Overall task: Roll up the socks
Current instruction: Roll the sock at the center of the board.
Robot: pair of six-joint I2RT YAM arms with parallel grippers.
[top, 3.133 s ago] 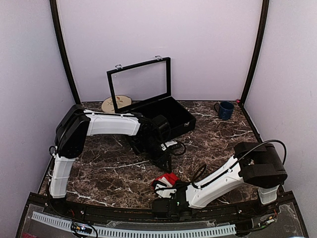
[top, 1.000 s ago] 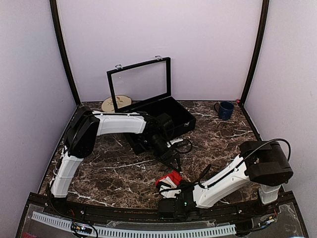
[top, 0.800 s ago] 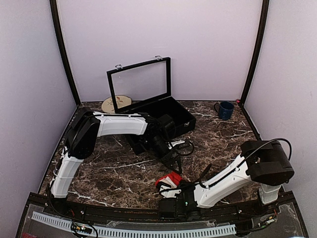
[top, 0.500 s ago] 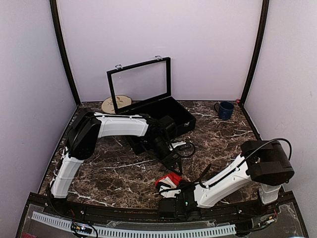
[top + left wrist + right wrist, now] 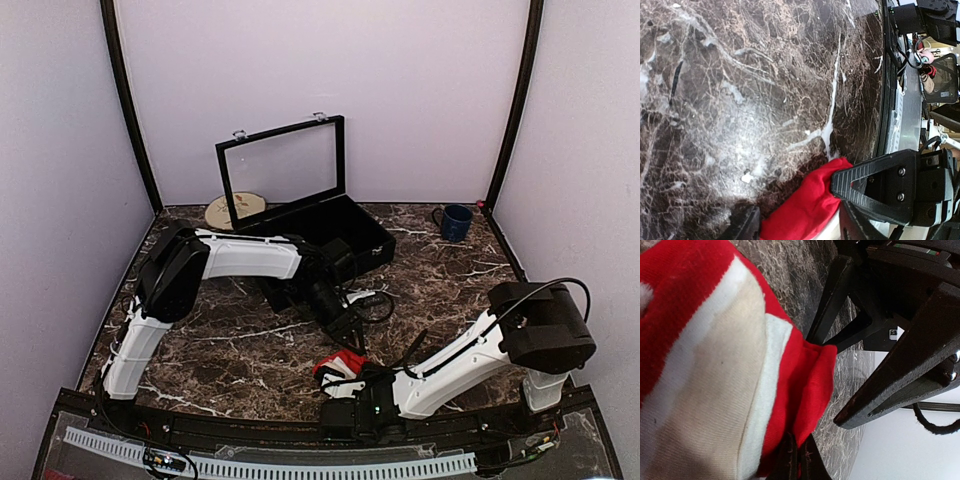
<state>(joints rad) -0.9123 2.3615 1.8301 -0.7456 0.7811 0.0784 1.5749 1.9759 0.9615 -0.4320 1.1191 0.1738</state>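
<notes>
**Two grippers meet at the socks by the near edge**

Top view: the bright-red fabric socks [image 5: 342, 360] with a cream-white cuff lie bunched on the dark brown, white-veined marble table [image 5: 215, 350]. They sit close to its near edge, slightly right of centre. The left gripper [image 5: 350, 335] comes down on the far side of the bundle. The right gripper [image 5: 338, 380], its arm lying low along the near edge, meets the bundle from the near side. At the far side stands a black rectangular case [image 5: 375, 250] with its glass-paned lid [image 5: 285, 168] raised. A round tan disc [image 5: 235, 210] lies at its left and a dark-blue mug [image 5: 456, 222] at the far right, all well apart from the socks.

Left wrist view: red fabric lies between the two black fingers [image 5: 746, 227], which stand apart on either side of it. Whether they squeeze the cloth cannot be told. The right gripper's black body sits just beside the fabric.

Right wrist view: red and cream cloth fills most of the picture. The right gripper's fingers are pressed together, pinching a red fold. The left gripper's black fingers stand on either side of the red tip.
</notes>
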